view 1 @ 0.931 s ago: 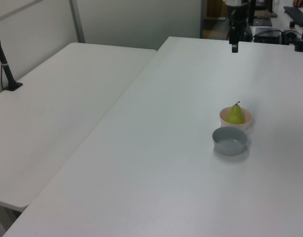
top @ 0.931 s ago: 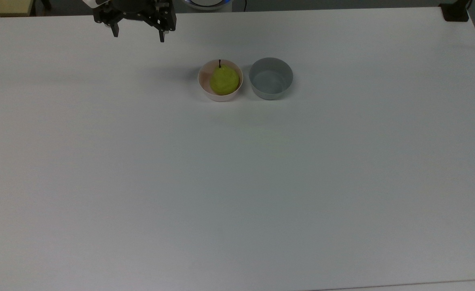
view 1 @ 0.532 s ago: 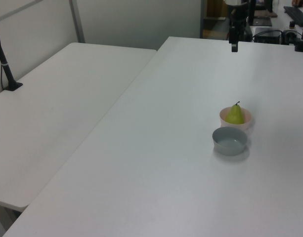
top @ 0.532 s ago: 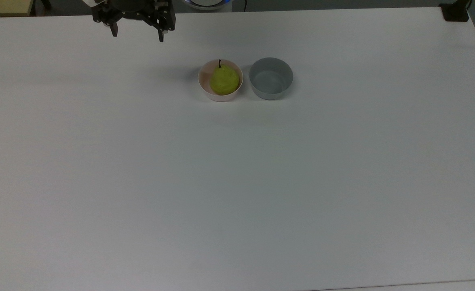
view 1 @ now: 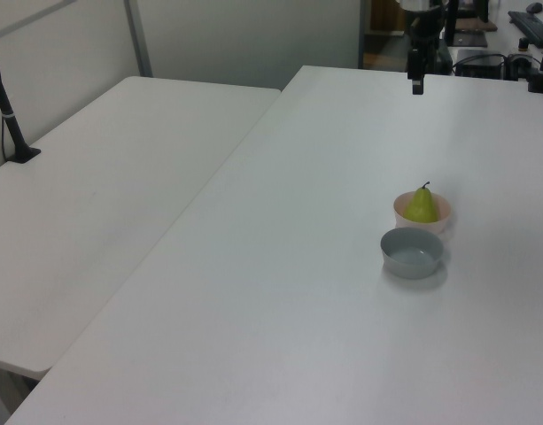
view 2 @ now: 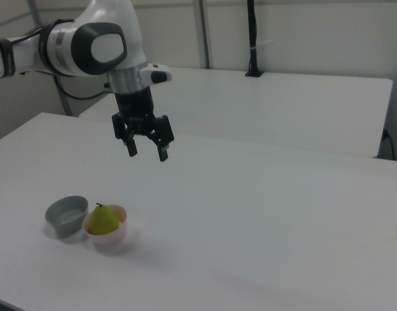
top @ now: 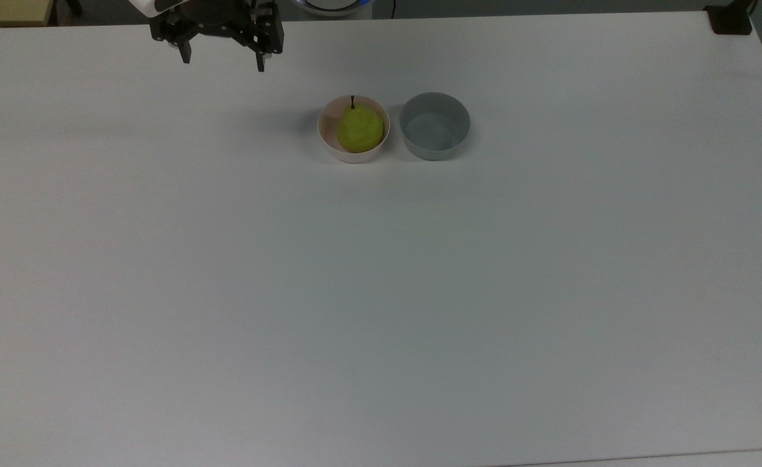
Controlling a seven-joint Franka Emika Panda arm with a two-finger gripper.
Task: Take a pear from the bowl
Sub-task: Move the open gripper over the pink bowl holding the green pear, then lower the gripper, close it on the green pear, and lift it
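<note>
A small yellow-green pear (top: 359, 128) (view 1: 421, 206) (view 2: 102, 219) with a dark stem stands upright in the pale pink bowl (top: 326, 133) (view 1: 441, 218) (view 2: 112, 238) on the white table. My gripper (top: 223, 61) (view 2: 147, 151) hangs open and empty high above the table, well off to the top view's upper left of the bowl. In the left view the gripper (view 1: 416, 86) shows far behind the bowl, edge-on. In the right view it sits above and to the right of the pear, fingers pointing down.
A grey bowl (top: 434, 125) (view 1: 412, 251) (view 2: 67, 214) of like size, with nothing in it, stands right beside the pink one. A second white table (view 1: 94, 195) adjoins this one. A black post (view 2: 252, 37) stands on the far table; a black clamp (top: 731, 18) grips one corner.
The gripper has shifted very slightly, a touch toward the top view's right and down. Pear and both bowls stay where they were.
</note>
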